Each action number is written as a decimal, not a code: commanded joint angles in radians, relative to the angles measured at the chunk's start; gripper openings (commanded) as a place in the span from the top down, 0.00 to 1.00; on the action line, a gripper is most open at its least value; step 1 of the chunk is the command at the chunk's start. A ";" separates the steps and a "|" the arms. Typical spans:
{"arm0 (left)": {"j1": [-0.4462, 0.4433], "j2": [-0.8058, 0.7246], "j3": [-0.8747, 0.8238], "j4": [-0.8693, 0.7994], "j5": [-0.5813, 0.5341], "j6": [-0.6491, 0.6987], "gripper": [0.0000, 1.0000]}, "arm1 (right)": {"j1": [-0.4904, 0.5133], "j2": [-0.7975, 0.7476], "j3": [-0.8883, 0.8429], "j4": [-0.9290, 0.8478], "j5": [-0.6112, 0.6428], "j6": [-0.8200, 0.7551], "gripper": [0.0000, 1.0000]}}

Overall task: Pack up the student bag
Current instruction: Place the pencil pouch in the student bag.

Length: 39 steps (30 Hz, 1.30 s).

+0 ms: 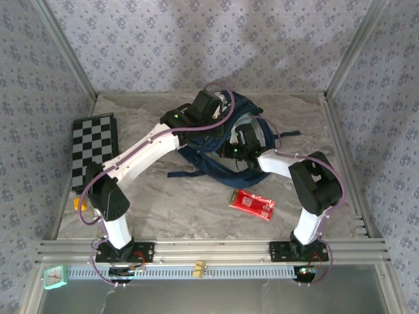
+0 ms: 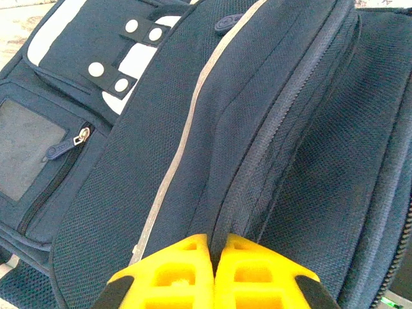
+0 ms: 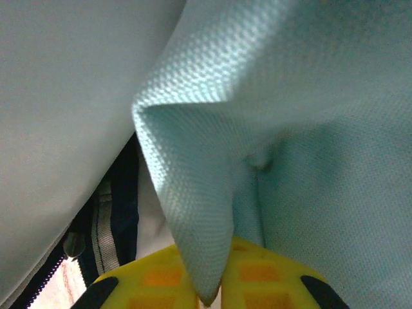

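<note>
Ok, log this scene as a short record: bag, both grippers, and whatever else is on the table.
bag: navy, at the back middle of the table
left gripper: shut on a ridge of the bag's outer fabric
right gripper: shut on a fold of pale mesh lining
chessboard: flat by the table's left edge
red packet: on the table, nearer than the bag, right of centre

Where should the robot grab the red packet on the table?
Probably across its narrow width, coming straight down from above. The red packet lies flat and slanted on the table, apart from the student bag, so its two long edges are what an end effector can pinch.
</note>
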 commanded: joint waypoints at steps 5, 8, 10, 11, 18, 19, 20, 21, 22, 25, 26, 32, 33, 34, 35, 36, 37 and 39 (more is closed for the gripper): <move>0.031 -0.070 -0.006 0.045 -0.007 -0.049 1.00 | 0.011 -0.199 -0.135 0.142 -0.011 0.051 0.70; 0.044 -0.071 -0.006 0.038 0.000 -0.050 1.00 | -0.020 -0.340 -0.205 0.080 0.016 0.035 0.56; 0.048 -0.078 -0.015 0.046 0.002 -0.050 1.00 | -0.071 -0.404 -0.206 -0.029 0.042 0.023 0.52; 0.048 -0.080 -0.018 0.050 0.004 -0.050 1.00 | -0.096 -0.424 -0.199 -0.069 0.046 0.022 0.51; 0.048 -0.078 -0.022 0.048 0.020 -0.049 1.00 | -0.278 -0.381 -0.074 -0.260 0.081 0.022 0.50; 0.048 -0.076 -0.022 0.048 0.022 -0.049 1.00 | -0.293 -0.358 -0.062 -0.244 0.073 0.022 0.49; 0.048 -0.075 -0.020 0.049 0.027 -0.049 1.00 | -0.307 -0.331 -0.043 -0.232 0.050 0.022 0.49; 0.049 -0.073 -0.020 0.048 0.034 -0.049 1.00 | -0.315 -0.305 -0.021 -0.222 0.030 0.022 0.49; 0.048 -0.072 -0.019 0.050 0.041 -0.049 1.00 | -0.321 -0.274 0.006 -0.219 0.012 0.022 0.49; 0.048 -0.064 -0.010 0.047 0.043 -0.046 1.00 | -0.315 -0.193 0.085 -0.224 -0.007 0.022 0.48; 0.048 -0.061 -0.007 0.046 0.045 -0.045 1.00 | -0.307 -0.168 0.108 -0.226 0.004 0.022 0.47; 0.049 -0.046 0.002 0.054 0.057 -0.046 1.00 | -0.281 -0.012 0.220 -0.205 0.024 0.046 0.59; 0.048 -0.041 0.005 0.055 0.059 -0.044 1.00 | -0.275 0.010 0.224 -0.200 0.024 0.049 0.62; 0.048 -0.037 0.011 0.054 0.056 -0.039 1.00 | -0.266 0.035 0.241 -0.200 0.027 0.053 0.64; 0.049 -0.034 0.016 0.053 0.054 -0.035 1.00 | -0.255 0.056 0.261 -0.196 0.029 0.054 0.69; 0.049 -0.030 0.019 0.053 0.053 -0.032 1.00 | -0.245 0.071 0.263 -0.188 0.029 0.056 0.71; 0.050 -0.026 0.024 0.051 0.054 -0.027 1.00 | -0.231 0.086 0.261 -0.176 0.030 0.059 0.74; 0.050 -0.020 0.032 0.047 0.051 -0.021 1.00 | -0.206 0.104 0.244 -0.147 0.041 0.063 0.79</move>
